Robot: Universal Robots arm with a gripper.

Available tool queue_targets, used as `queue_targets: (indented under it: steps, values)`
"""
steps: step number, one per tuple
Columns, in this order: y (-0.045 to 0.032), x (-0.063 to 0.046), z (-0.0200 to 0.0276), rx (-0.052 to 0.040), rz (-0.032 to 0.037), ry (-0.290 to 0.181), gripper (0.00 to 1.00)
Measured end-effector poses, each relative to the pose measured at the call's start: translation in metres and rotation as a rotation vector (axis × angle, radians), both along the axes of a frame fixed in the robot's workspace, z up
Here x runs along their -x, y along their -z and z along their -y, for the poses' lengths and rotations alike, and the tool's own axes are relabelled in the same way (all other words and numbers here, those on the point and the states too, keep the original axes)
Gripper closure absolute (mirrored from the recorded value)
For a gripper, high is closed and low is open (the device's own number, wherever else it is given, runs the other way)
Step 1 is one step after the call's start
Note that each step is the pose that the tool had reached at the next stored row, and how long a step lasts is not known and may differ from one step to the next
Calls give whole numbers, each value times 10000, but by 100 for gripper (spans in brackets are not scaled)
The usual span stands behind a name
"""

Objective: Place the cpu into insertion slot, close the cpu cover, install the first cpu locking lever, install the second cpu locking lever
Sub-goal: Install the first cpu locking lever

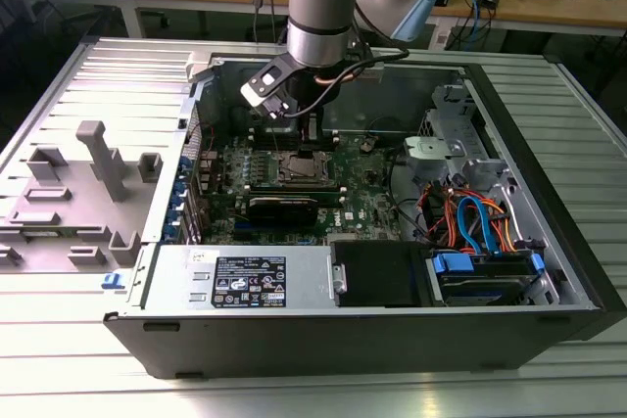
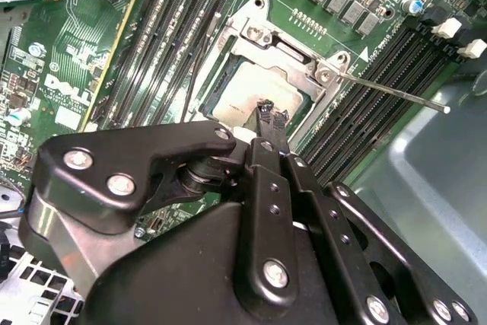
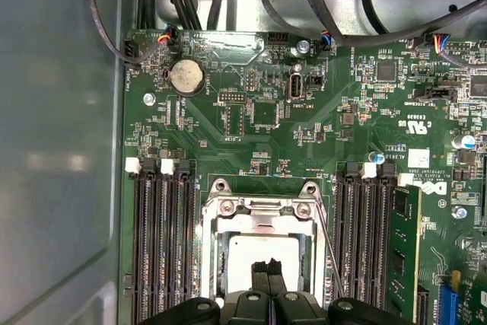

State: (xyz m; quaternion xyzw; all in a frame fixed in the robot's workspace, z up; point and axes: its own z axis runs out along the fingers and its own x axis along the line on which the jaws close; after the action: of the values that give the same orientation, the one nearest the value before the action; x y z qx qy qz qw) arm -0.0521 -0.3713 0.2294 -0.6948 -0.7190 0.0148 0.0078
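The cpu (image 3: pixel 255 249) lies in the insertion slot (image 3: pixel 222 264) with the cpu cover (image 3: pixel 262 209) down over it. 1 locking lever (image 2: pixel 396 93) juts free, so latching appears undone. The end effector (image 3: pixel 266 266) hovers over the cpu, fingertips together, gripping nothing.

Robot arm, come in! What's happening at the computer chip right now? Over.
End effector shut, tips just over the cpu. The cpu cover lies down around it. One thin lever sticks out sideways.
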Motion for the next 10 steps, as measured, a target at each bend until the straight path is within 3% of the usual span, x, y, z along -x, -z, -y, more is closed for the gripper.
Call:
queue_targets:
  steps: [10]
  values:
    - [-2,0,1,1,-2,-1,89]
